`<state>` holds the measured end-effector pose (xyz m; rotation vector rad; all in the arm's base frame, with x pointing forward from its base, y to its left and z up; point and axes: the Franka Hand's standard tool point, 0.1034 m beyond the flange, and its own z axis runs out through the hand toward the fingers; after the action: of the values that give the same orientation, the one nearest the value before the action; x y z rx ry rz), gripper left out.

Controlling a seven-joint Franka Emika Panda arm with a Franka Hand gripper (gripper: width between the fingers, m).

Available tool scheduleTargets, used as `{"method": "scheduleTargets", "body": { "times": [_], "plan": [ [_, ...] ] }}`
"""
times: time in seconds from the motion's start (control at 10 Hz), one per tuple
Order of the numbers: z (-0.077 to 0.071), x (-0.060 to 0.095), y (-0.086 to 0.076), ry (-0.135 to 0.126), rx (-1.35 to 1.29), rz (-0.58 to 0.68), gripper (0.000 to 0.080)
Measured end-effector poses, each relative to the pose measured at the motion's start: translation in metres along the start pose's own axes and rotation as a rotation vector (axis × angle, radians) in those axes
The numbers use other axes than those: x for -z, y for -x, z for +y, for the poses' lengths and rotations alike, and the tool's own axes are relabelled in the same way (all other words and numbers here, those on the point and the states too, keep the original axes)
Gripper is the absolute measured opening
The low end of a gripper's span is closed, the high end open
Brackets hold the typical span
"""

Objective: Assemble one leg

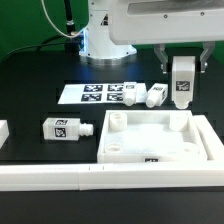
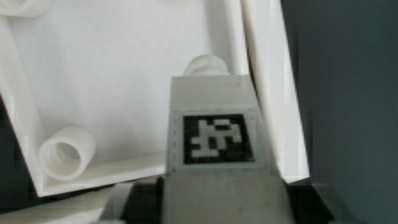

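My gripper (image 1: 182,70) is shut on one leg (image 1: 182,88), a white block with a black-and-white tag, and holds it upright above the far right corner of the large white tray-like piece (image 1: 190,128). In the wrist view the held leg (image 2: 221,125) fills the middle between my dark fingers (image 2: 135,203), its round peg (image 2: 208,65) pointing away over the tray's rim (image 2: 258,60). A round corner hole (image 2: 66,155) of the tray shows beside it. Another leg (image 1: 66,128) lies on the table at the exterior view's left. Two more legs (image 1: 131,95) (image 1: 157,95) lie behind the tray.
The marker board (image 1: 95,93) lies behind the tray, next to the two legs. A long white wall (image 1: 100,178) runs along the front. A white part (image 1: 3,131) shows at the exterior view's left edge. The robot base (image 1: 100,40) stands at the back.
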<state>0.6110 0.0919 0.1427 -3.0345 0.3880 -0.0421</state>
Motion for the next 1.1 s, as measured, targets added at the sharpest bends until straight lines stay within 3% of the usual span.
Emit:
{"method": "scheduleTargets", "body": {
  "times": [0.2, 0.5, 1.1],
  "plan": [
    [-0.008, -0.003, -0.005, -0.032, 0.015, 0.138, 0.0288],
    [-0.013, -0.01, -0.026, -0.04, 0.112, 0.333, 0.0288],
    [-0.015, -0.019, -0.022, -0.03, 0.143, 0.322, 0.0288]
  ]
}}
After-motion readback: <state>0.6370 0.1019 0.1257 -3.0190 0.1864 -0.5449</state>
